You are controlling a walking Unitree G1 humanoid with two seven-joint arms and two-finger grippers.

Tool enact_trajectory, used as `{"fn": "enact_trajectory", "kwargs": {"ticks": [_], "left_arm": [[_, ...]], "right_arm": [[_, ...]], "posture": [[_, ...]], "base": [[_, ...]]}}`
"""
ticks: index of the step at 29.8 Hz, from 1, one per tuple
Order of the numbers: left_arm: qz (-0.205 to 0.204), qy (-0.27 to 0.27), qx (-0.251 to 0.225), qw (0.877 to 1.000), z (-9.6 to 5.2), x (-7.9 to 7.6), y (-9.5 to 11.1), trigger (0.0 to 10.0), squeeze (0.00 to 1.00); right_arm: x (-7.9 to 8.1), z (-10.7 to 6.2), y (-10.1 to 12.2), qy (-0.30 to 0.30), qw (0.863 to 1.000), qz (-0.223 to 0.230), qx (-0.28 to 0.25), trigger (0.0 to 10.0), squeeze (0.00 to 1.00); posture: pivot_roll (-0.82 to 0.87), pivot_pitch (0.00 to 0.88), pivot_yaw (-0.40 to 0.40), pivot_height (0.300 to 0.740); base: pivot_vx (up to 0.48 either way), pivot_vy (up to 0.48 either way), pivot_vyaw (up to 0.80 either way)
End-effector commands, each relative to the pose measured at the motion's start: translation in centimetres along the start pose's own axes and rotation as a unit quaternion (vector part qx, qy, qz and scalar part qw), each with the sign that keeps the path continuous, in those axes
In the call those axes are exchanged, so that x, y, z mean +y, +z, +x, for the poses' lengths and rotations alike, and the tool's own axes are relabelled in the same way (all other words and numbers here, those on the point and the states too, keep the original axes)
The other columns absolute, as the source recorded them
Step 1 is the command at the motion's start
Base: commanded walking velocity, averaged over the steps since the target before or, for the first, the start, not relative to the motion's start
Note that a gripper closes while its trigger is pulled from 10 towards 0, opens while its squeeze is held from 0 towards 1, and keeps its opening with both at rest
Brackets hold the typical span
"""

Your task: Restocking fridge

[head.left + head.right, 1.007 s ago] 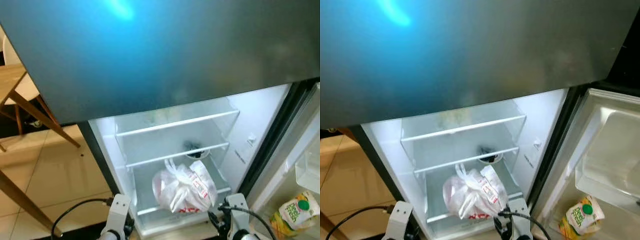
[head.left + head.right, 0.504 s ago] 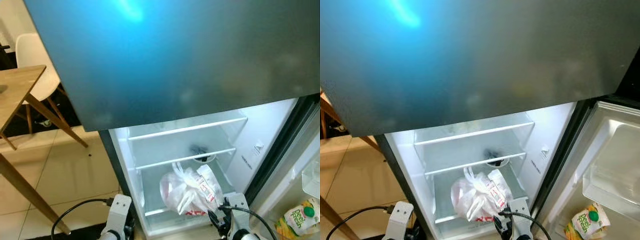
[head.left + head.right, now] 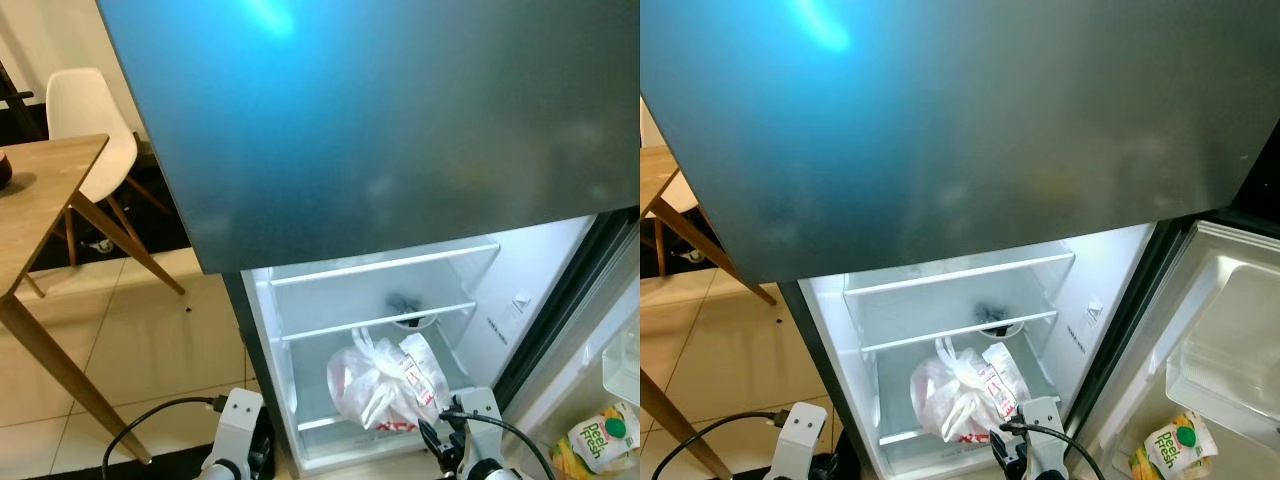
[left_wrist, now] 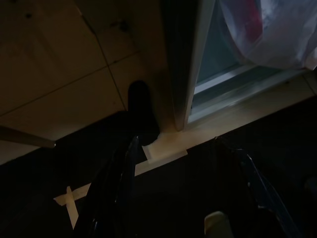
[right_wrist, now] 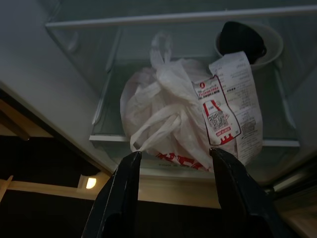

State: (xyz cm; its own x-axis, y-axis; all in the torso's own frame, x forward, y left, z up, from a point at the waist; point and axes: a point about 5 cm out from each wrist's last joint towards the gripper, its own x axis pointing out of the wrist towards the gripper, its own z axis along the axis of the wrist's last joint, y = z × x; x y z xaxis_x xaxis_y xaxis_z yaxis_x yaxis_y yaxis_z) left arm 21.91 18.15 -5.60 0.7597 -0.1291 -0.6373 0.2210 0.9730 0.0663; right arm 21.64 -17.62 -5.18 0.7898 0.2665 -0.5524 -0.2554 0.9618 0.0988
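— White plastic bag [image 5: 171,116], knotted, receipt [image 5: 232,101] stuck to its side: where do we log it?

— On the lowest glass shelf [image 3: 970,425] of the open fridge [image 3: 400,320], towards the front. A small bowl [image 5: 260,42] sits behind it. Our right gripper [image 5: 176,166] hovers just before the shelf edge, fingers spread, apart from the bag.

— Left gripper [image 4: 181,163]?

— Low beside the fridge's left wall, over the tiled floor [image 4: 59,89], fingers parted, nothing in them.

— Other items?

— Juice carton [image 3: 600,435] in the door shelf; wooden table [image 3: 40,190] and white chair [image 3: 90,120] to our left.
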Motion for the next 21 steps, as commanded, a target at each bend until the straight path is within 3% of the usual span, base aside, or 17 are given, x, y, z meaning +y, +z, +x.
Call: {"fn": "enact_trajectory", "kwargs": {"ticks": [1, 9, 21], "left_arm": [[0.004, 0.006, 0.010, 1.000, -0.26, 0.52, -0.53, 10.0, 0.00], [-0.003, 0.009, 0.008, 1.000, -0.20, 0.52, -0.41, 10.0, 0.00], [-0.003, 0.007, 0.000, 1.000, 0.00, 0.40, 0.12, 10.0, 0.00]], "right_arm": [[-0.02, 0.08, 0.13, -0.001, 1.000, 0.000, -0.001, 10.0, 0.00], [0.21, 0.07, 0.43, 0.022, 1.000, 0.006, -0.016, 10.0, 0.00], [0.27, 0.04, 0.35, 0.020, 1.000, 0.010, -0.017, 10.0, 0.00]], "posture": [[-0.02, 0.009, 0.025, 0.671], [-0.02, 0.011, 0.021, 0.676], [-0.02, 0.014, 0.024, 0.730]], "base": [[0.000, 0.000, 0.00], [0.000, 0.000, 0.00], [0.000, 0.000, 0.00]]}}
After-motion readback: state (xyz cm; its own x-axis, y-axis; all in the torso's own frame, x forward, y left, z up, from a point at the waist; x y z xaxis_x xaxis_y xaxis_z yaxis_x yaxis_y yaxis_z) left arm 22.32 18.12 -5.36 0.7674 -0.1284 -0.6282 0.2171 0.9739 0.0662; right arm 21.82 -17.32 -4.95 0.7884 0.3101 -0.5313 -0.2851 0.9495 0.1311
